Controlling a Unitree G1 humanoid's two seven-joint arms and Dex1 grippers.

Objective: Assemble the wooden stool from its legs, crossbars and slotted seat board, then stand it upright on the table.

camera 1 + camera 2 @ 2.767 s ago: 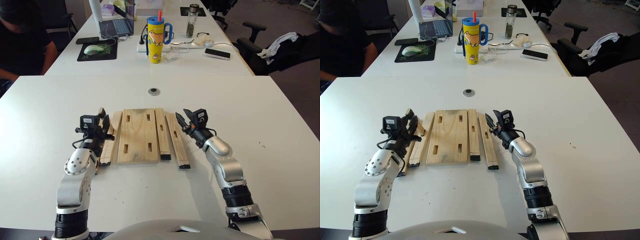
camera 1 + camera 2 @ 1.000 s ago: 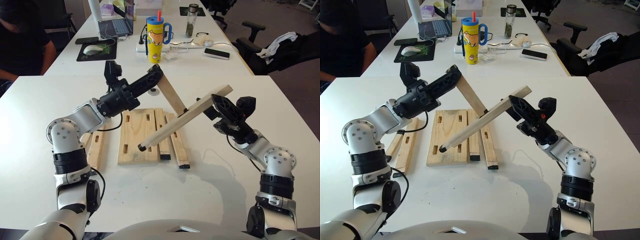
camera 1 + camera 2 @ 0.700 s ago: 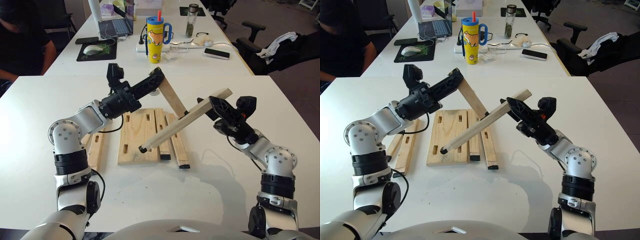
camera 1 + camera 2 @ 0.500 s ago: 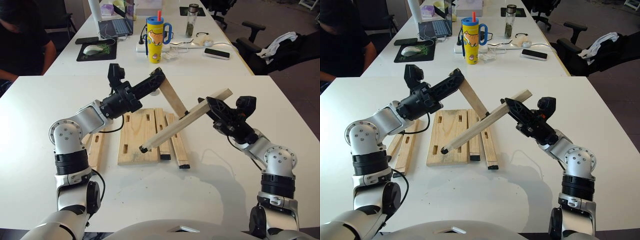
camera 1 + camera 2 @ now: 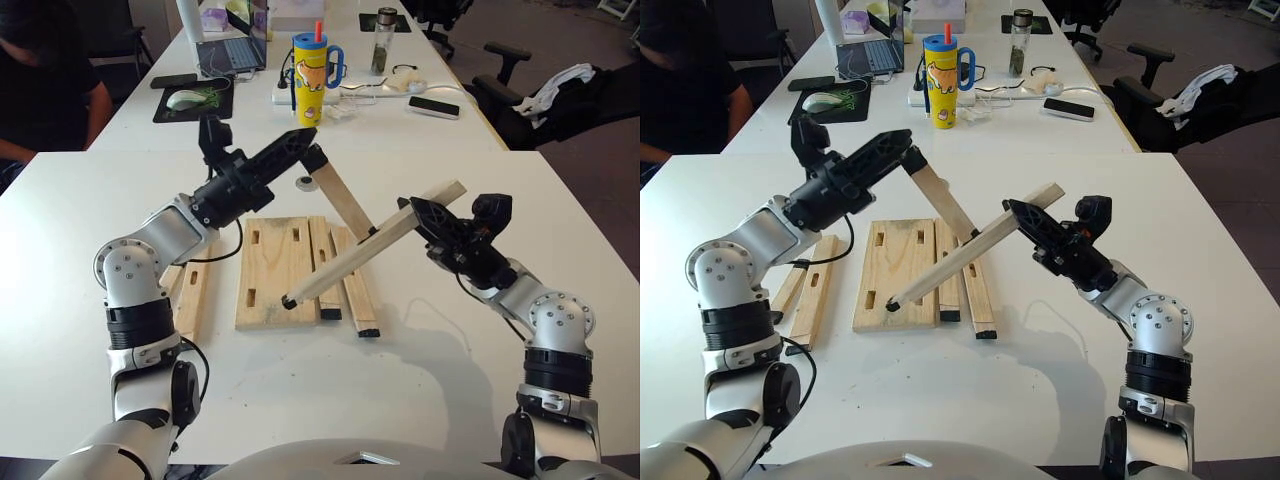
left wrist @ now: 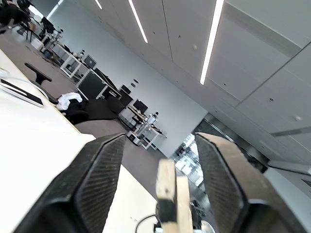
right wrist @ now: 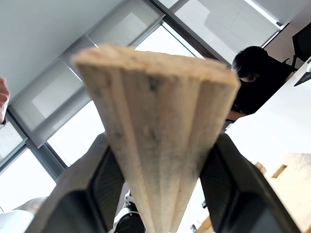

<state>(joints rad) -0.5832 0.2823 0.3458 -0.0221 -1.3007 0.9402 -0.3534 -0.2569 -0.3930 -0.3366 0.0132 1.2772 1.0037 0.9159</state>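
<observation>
Gripping a leg near its upper end, the right gripper is clamped on the wood above the right side of the table. The leg slopes down to the left, and its low end is over the near half of the seat board; I cannot tell if it touches. The left gripper is raised over the far edge of the board, fingers spread, with the top of a bar just outside the gap and touching neither. That bar slants down to the right and meets the leg. Two slats lie flat just right of the board, and two more lie left of it.
</observation>
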